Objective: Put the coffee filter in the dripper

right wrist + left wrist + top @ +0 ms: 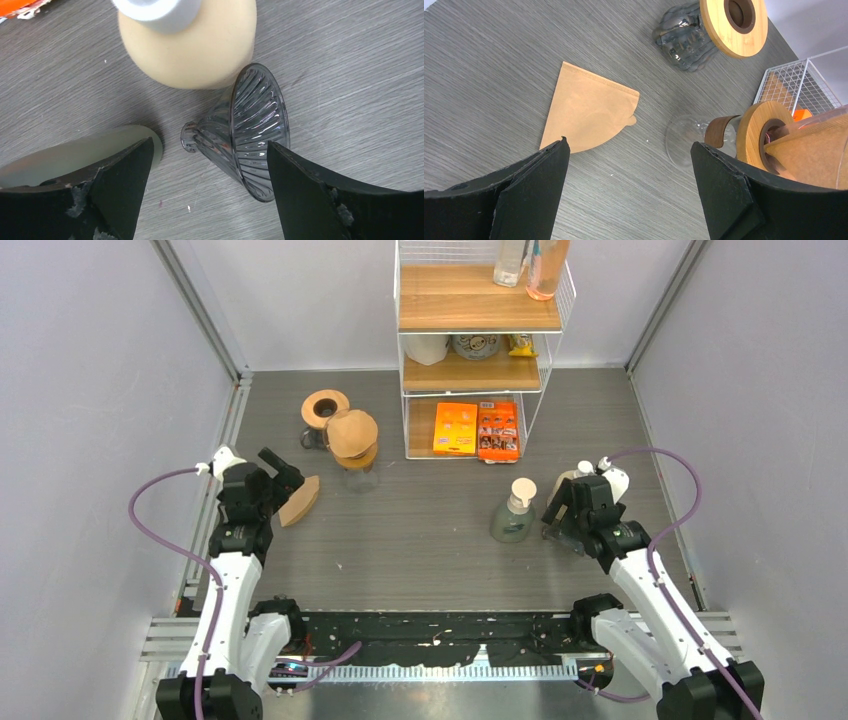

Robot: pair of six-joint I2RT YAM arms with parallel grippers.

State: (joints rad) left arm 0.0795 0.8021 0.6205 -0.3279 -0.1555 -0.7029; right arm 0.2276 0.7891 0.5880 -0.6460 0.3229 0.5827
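A brown paper coffee filter (586, 112) lies flat on the grey table, just ahead of my left gripper (629, 145), which is open and holds nothing. From above, the filter (300, 502) sits right beside the left gripper (285, 478). A clear ribbed dripper (250, 130) lies on its side on the table. My right gripper (210, 145) is open and straddles it, with the rim close to the right finger. In the top view the right gripper (560, 515) partly hides that dripper.
A glass dripper with a wooden collar (323, 410) and a carafe holding a filter (353, 440) stand behind the left gripper. A soap pump bottle (515, 510) and a beige bottle (190, 45) crowd the right gripper. A wire shelf (480, 350) stands at the back.
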